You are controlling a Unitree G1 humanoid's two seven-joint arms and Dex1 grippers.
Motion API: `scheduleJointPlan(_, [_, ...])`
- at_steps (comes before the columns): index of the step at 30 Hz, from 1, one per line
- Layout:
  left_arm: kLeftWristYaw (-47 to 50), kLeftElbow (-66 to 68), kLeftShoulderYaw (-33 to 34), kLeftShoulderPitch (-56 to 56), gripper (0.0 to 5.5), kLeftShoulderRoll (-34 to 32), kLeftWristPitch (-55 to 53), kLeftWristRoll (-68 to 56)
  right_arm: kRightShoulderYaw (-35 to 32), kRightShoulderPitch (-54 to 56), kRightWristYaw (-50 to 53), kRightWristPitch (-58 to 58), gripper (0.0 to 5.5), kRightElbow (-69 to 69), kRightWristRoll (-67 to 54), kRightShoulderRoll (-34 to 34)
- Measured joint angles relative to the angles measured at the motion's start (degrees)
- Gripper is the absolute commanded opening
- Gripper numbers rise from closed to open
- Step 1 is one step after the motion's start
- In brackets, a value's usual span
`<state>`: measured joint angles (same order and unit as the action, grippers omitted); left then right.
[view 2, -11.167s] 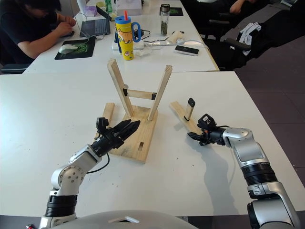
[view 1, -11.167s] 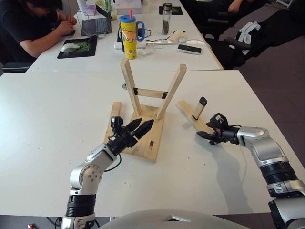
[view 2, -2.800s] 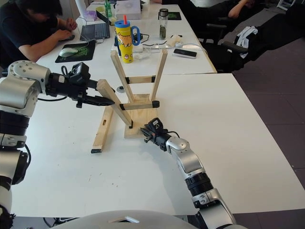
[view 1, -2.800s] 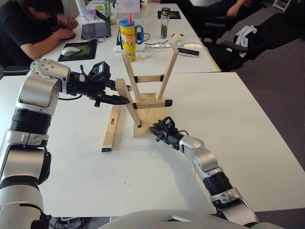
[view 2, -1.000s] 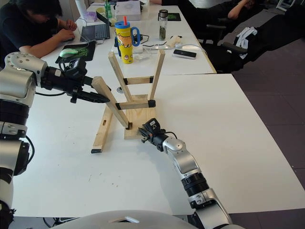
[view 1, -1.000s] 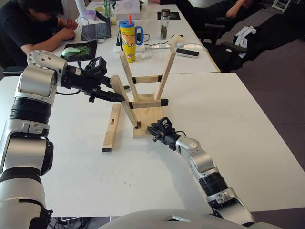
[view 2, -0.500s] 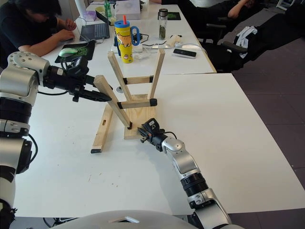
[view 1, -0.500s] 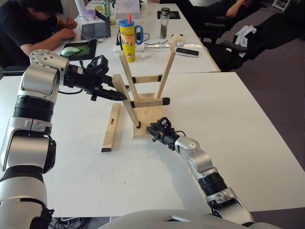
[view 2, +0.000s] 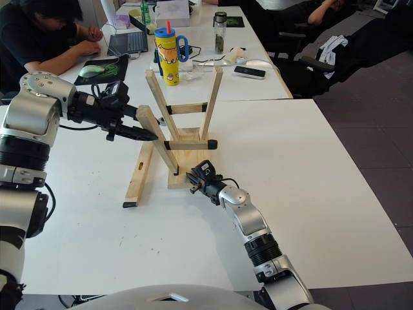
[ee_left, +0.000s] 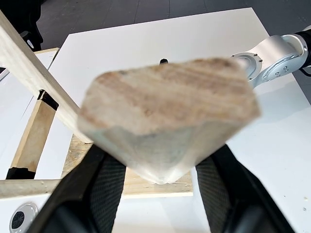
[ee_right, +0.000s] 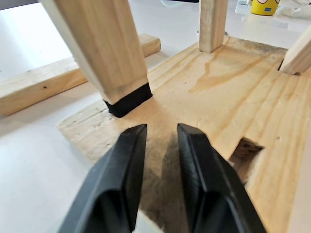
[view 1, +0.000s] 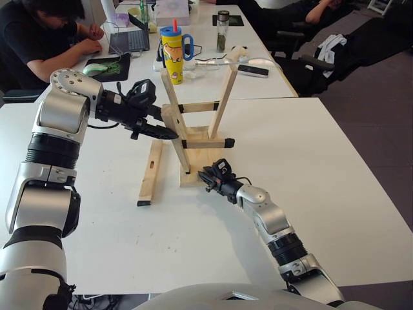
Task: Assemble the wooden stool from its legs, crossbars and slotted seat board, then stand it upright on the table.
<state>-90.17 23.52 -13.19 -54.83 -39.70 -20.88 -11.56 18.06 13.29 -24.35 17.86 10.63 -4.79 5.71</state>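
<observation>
A white surface [view 1: 310,168] fills the middle of the frame. A slotted seat board [view 1: 201,161] lies flat on it at upper centre. Just left of the board, a loose wooden leg piece [view 1: 151,171] lies flat, running toward the lower left.

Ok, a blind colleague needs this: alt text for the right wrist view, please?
The right gripper, its two black fingers slightly apart, sits over the near edge of a pale plywood seat board. Just ahead, a tilted wooden leg with a black tip stands on the board; a loose wooden bar lies beside it on the white table.
</observation>
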Motion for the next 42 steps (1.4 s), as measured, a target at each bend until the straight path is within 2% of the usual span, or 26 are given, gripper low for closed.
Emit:
scheduleJointPlan(11, [0.0,5.3,-1.7,2.6,2.06,-2.2,7.9,2.3,1.3,-0.2,-0.2,0.1,1.15,0.2,0.0,0.0])
scheduleJointPlan(20, [2.6,0.7,-1.0,5.5,2.06,-1.4,4.3,1.4,1.4,-0.2,-0.6,0.5,1.15,0.7,0.1,0.2])
scheduleJointPlan(22, [3.4,1.6,-1.2,5.5,2.55,-0.7,4.5,1.5,1.5,0.0,-0.8,0.5,1.15,0.8,0.1,0.2])
scheduleJointPlan(26, [5.8,5.3,-1.8,6.7,3.1,1.1,3.9,3.1,1.6,0.5,-1.2,0.5,1.15,1.0,0.2,0.2])
scheduleJointPlan(30, [6.5,5.0,0.5,6.7,3.7,1.0,2.1,2.2,1.8,0.8,-1.3,0.5,1.15,1.0,0.2,0.2])
scheduleJointPlan(37, [5.2,-0.5,3.1,11.7,3.7,-6.4,0.2,2.1,2.1,0.9,-1.1,0.4,1.15,1.1,0.2,0.1])
scheduleJointPlan(39, [10.0,0.4,6.4,15.3,3.7,-6.5,0.7,1.8,2.0,0.6,-0.9,-0.4,1.15,1.2,0.2,0.2])
scheduleJointPlan(41, [19.0,1.4,10.7,19.4,3.7,-4.8,1.6,1.7,2.1,0.1,-0.8,-2.6,1.15,1.4,0.3,0.6])
scheduleJointPlan(42, [24.7,0.9,13.4,22.3,3.91,-3.3,2.1,1.7,2.4,-0.2,-0.9,-4.0,1.15,1.7,0.5,0.9])
